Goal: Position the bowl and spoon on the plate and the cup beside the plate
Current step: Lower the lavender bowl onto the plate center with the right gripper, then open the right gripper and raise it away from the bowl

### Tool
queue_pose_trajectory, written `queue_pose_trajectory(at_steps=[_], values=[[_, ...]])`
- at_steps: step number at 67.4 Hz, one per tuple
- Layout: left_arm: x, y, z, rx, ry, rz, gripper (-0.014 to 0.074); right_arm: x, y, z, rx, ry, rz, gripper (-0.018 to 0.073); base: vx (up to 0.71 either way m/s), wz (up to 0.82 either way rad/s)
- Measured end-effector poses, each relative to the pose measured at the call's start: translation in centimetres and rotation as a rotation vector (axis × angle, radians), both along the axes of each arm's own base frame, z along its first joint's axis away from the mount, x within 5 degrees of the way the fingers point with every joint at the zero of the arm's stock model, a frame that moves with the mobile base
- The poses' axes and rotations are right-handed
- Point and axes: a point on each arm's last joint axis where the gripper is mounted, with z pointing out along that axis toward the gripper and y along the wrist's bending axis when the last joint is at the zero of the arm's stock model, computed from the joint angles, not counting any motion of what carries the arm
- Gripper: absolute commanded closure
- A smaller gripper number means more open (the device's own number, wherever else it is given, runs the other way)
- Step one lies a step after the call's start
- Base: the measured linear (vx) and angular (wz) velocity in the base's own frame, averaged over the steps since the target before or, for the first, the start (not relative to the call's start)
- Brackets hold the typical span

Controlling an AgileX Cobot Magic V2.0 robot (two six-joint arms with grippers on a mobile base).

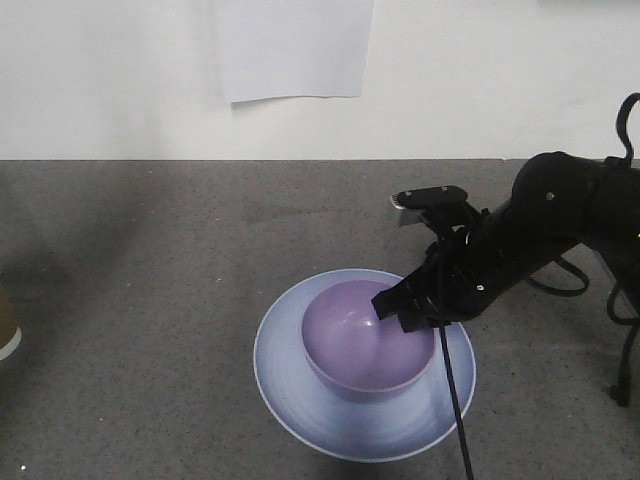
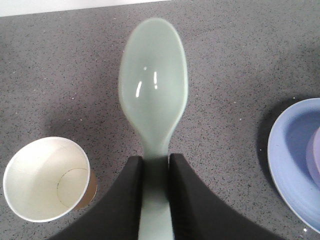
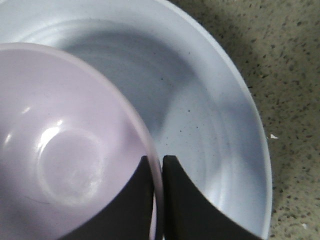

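The lavender bowl (image 1: 365, 340) sits in the middle of the periwinkle plate (image 1: 290, 385). My right gripper (image 1: 400, 310) is shut on the bowl's right rim. In the right wrist view one finger is inside the bowl (image 3: 65, 150) and the other outside, over the plate (image 3: 210, 115), at the right gripper (image 3: 157, 162). My left gripper (image 2: 155, 159) is shut on the handle of the mint-green spoon (image 2: 154, 95), held above the table. The brown paper cup (image 2: 45, 177) stands upright below and to the left, and its edge shows as the cup (image 1: 5, 335) at the far left. The left arm is out of the front view.
The dark speckled tabletop (image 1: 150, 250) runs back to a white wall with a paper sheet (image 1: 293, 48) on it. A black cable (image 1: 455, 410) hangs from the right arm across the plate's front right rim. The plate's edge (image 2: 292, 165) lies right of the spoon.
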Motion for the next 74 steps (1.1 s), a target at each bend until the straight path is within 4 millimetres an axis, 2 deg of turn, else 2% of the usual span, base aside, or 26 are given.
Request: queue_pose_trajectory(at_steps=[16,27,40,52,59,65,74], values=[[0.0,0.0,0.0,0.000,0.000,0.000,0.0603,0.2,0.1,-0.3,0.001,0.004,-0.007,0.0546,0.00,0.00],[0.0,0.0,0.0,0.000,0.000,0.000,0.0603,0.2,0.1,-0.3,0.002,0.004,-0.007,0.0482,0.00,0.00],[0.0,0.0,0.0,0.000,0.000,0.000,0.0603,0.2,0.1,-0.4,0.001,0.007,-0.009,0.0317,0.00,0.00],[0.0,0.0,0.0,0.000,0.000,0.000,0.0603,0.2,0.1,-0.4,0.002,0.010,-0.022,0.0099,0.00,0.00],[0.0,0.0,0.0,0.000,0.000,0.000,0.0603,0.2,0.1,-0.4,0.006,0.013,-0.037,0.0008,0.00,0.00],[0.0,0.0,0.0,0.000,0.000,0.000,0.0603,0.1,0.0,0.1,0.012,0.002,-0.042,-0.0031,0.00,0.00],[0.0,0.0,0.0,0.000,0.000,0.000,0.0603,-0.5,-0.3,1.8,0.031,-0.047,-0.047,-0.0031,0.00,0.00]])
